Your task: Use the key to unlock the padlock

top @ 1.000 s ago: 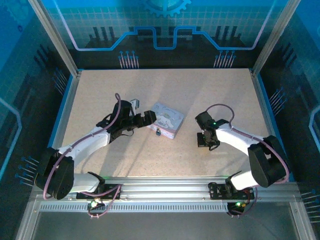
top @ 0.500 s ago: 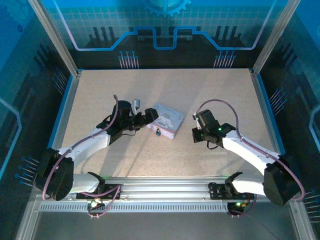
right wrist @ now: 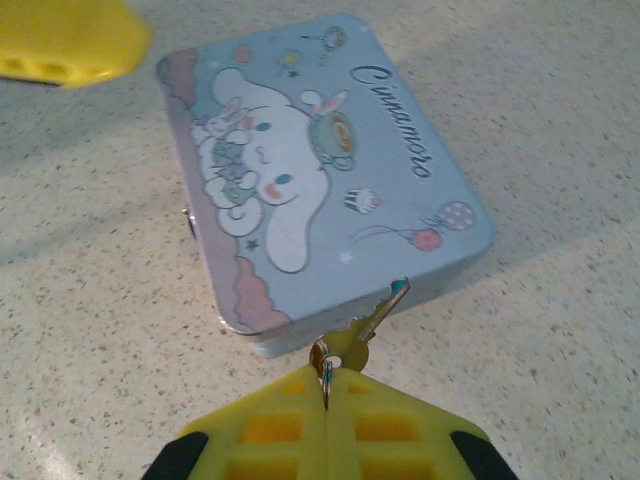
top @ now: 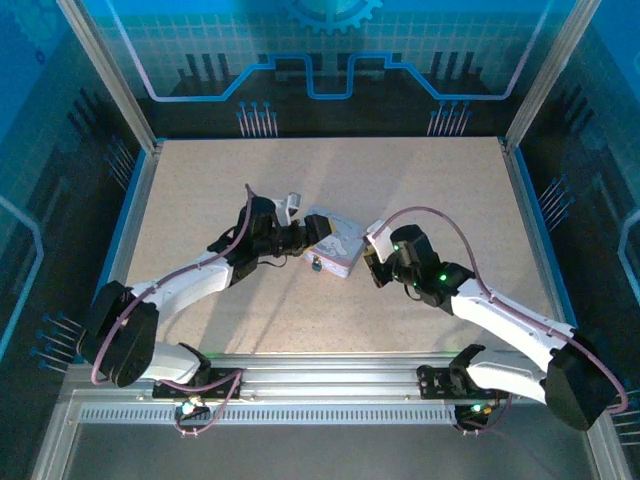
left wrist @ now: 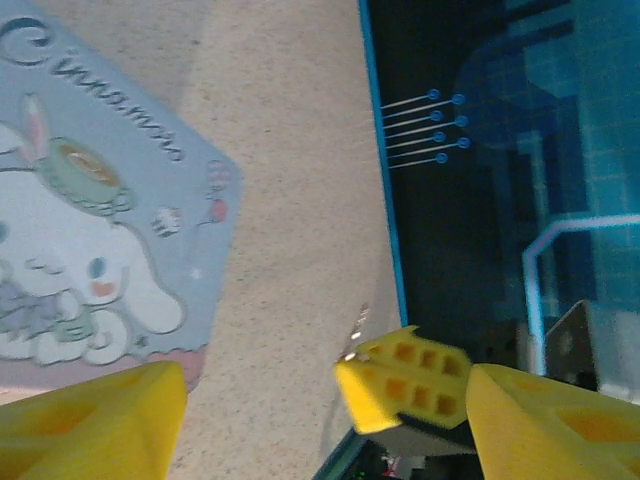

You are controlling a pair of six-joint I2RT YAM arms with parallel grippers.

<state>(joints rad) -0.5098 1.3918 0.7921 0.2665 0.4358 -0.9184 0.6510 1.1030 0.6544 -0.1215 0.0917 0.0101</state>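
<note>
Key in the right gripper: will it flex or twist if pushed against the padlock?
The key looks like thin metal, so probably stiff, unlikely to flex. The right gripper pinches just its head, with the blade sticking out at an angle, so a sideways push may pivot it. Tiny, so probably very light.

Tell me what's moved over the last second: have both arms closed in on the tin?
Yes. The right gripper, shut on the key, swung in from well off to the right and now sits at the right edge of the tin, with the key tip close to it. The left gripper, jaws open, edged further in at the tin's left side. No new grip or release shows. The tin and the padlock beside it stayed put.
</note>
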